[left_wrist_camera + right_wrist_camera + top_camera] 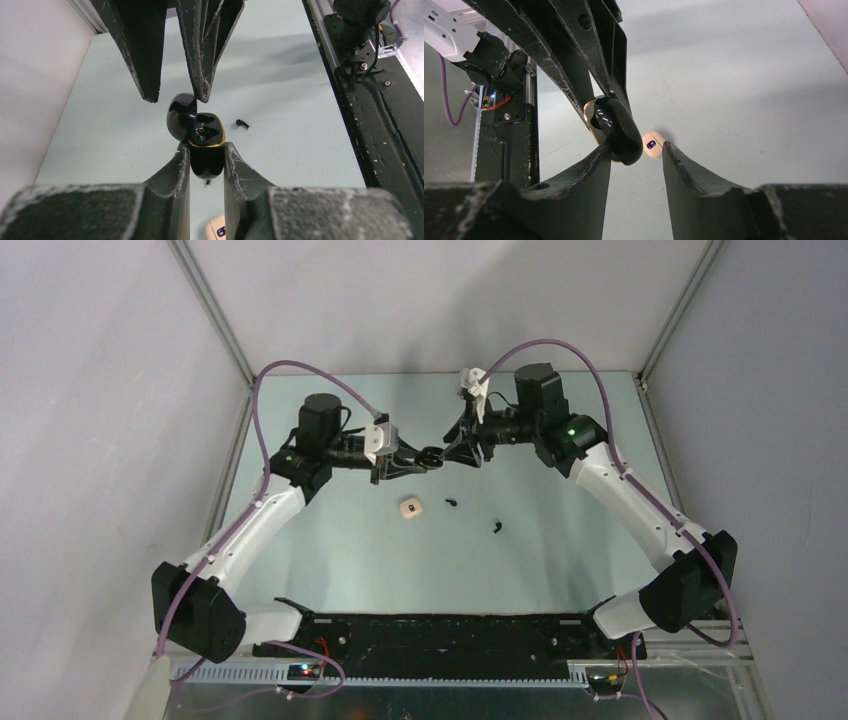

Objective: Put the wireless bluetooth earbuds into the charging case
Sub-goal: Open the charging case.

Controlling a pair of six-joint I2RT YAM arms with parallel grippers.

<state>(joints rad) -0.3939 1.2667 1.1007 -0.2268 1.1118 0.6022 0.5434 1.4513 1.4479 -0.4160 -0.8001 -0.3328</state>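
Observation:
The charging case (206, 160) is black with a gold rim. My left gripper (206, 147) is shut on its body and holds it above the table, also visible from the top (430, 455). Its lid (180, 114) stands open. My right gripper (636, 146) is open. Its one finger (591, 170) touches the lid (616, 130), and the other finger stands apart. Two tiny black earbuds lie on the table: one (451, 502) just in front of the case, the other (497, 528) further right. Both earbuds show in the left wrist view.
A small beige pebble-like case (410, 508) lies on the table below the grippers, also seen in the right wrist view (652, 144). The black base rail (450, 635) runs along the near edge. Grey walls close in left, right and back.

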